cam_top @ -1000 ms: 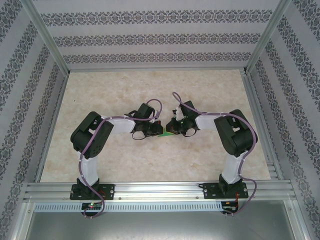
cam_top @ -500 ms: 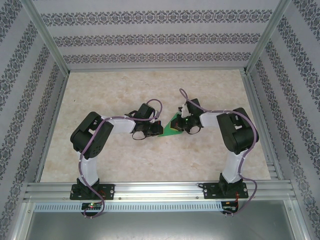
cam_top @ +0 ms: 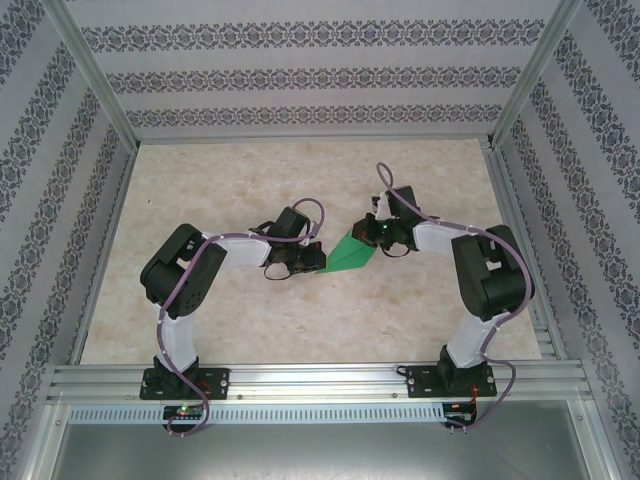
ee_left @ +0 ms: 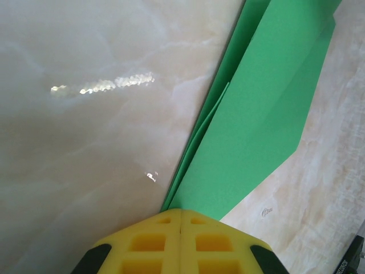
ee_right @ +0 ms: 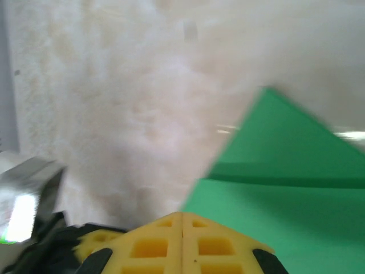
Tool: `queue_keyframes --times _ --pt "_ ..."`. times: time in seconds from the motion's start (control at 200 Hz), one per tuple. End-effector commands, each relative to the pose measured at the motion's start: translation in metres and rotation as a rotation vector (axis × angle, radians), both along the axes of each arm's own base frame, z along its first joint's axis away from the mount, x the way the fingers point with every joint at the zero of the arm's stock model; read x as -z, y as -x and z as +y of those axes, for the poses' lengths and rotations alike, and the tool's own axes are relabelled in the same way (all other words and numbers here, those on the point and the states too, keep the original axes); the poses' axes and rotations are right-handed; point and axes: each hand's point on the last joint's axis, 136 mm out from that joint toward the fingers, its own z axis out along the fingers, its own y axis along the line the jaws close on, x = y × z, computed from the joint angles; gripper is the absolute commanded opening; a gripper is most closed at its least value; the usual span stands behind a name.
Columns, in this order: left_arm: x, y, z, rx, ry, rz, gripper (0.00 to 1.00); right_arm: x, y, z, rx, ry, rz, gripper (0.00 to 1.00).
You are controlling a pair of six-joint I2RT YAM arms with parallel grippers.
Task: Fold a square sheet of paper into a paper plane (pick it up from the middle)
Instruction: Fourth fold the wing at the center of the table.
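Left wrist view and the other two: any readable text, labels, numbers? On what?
No text reads clearly.
Black part in the left wrist view's lower right corner: tiny white print, too small and cut off to read.
Green paper: blank.
Wall pattern: ornament, no letters.

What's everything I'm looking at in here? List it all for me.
paper sheet: one, bright green, folded to a pointed shape, mid-table between the grippers
table: one, cream marble pattern, under everything
walls: three, white with dark patterned stripes, around the table
frame: one, silver metal rails, near edge and corners
arms: two, black and white with purple cables, bolted at the near edge
left gripper: one, yellow pads, shut on the paper sheet's narrow end
right gripper: one, yellow pads, shut on its wider end
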Motion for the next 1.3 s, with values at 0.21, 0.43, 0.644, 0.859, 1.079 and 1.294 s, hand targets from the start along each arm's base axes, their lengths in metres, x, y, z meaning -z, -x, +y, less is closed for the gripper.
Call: queue_keyframes --times 0.21,0.43,0.644,0.859,1.079,1.294 --pt "0.05 0.03 0.039 -0.041 -0.201 0.138 0.0 0.026 0.035 0.053 -0.091 -0.032 0.061 0.04" --pt "0.051 0.031 0.039 -0.043 -0.201 0.142 0.0 0.062 0.04 0.046 -0.077 -0.006 0.13 0.03" --pt "0.053 0.035 0.042 -0.041 -0.208 0.15 0.0 0.078 0.021 -0.003 0.038 0.034 0.146 0.03" --pt "0.055 0.038 0.045 -0.044 -0.211 0.156 0.0 0.068 -0.008 -0.054 0.158 0.078 0.117 0.03" --pt "0.055 0.039 0.044 -0.043 -0.205 0.159 0.0 0.067 -0.029 -0.09 0.266 0.082 0.105 0.03" --pt "0.054 0.039 0.042 -0.038 -0.195 0.155 0.0 0.061 -0.043 -0.119 0.365 0.077 0.092 0.03"
